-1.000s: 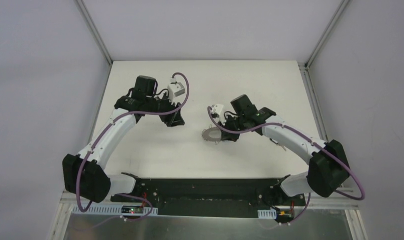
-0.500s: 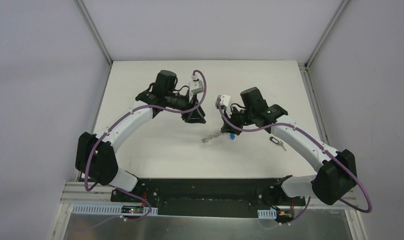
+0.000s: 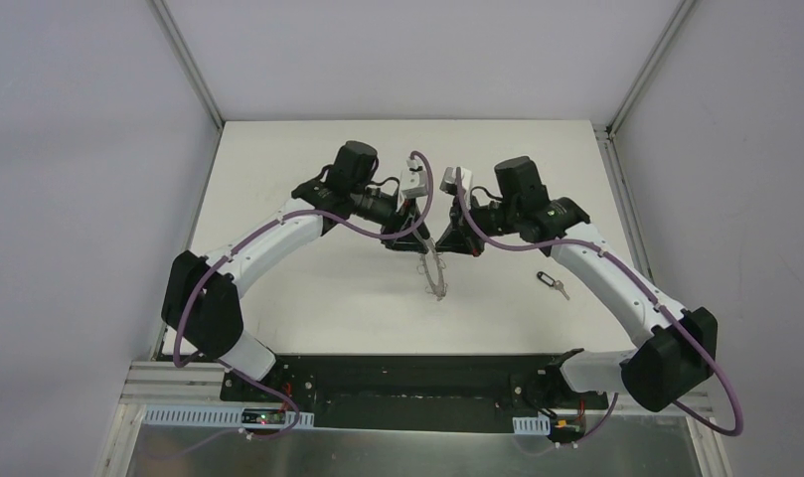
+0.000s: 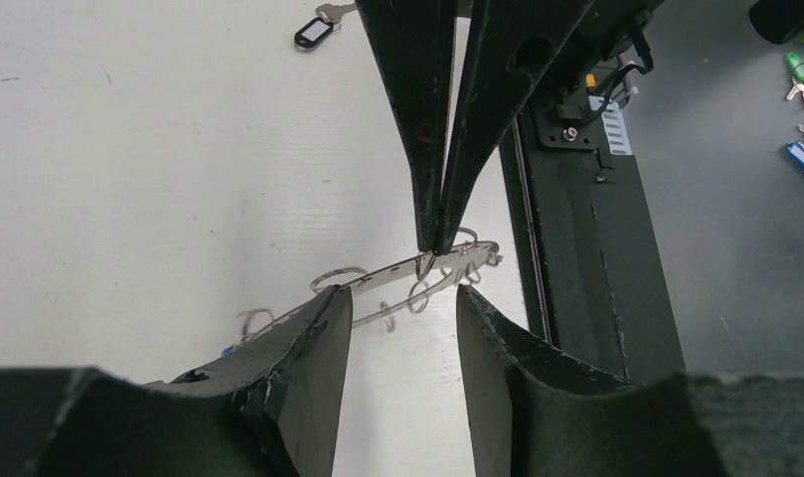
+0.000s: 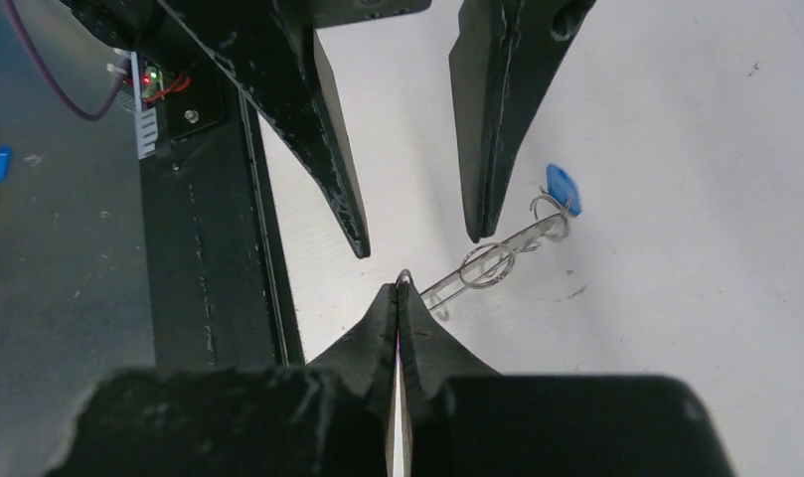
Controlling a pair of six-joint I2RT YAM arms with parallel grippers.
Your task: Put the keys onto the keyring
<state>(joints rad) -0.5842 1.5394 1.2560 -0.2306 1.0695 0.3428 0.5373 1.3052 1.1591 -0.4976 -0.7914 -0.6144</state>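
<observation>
Top external view: the keyring (image 3: 436, 275) stands tilted on edge near the middle of the desk (image 3: 298, 298), with all four desk edges well apart from it. The right tool (image 5: 398, 290) is pinched together on the keyring's rim. The left tool (image 4: 398, 298) sits just beside it, fingers apart. There are two keys over or on the desk: a blue-headed key (image 5: 562, 188) at a wire loop on the keyring's other end, and a black-headed key (image 3: 551, 282) flat on the desk, well right of the keyring.
</observation>
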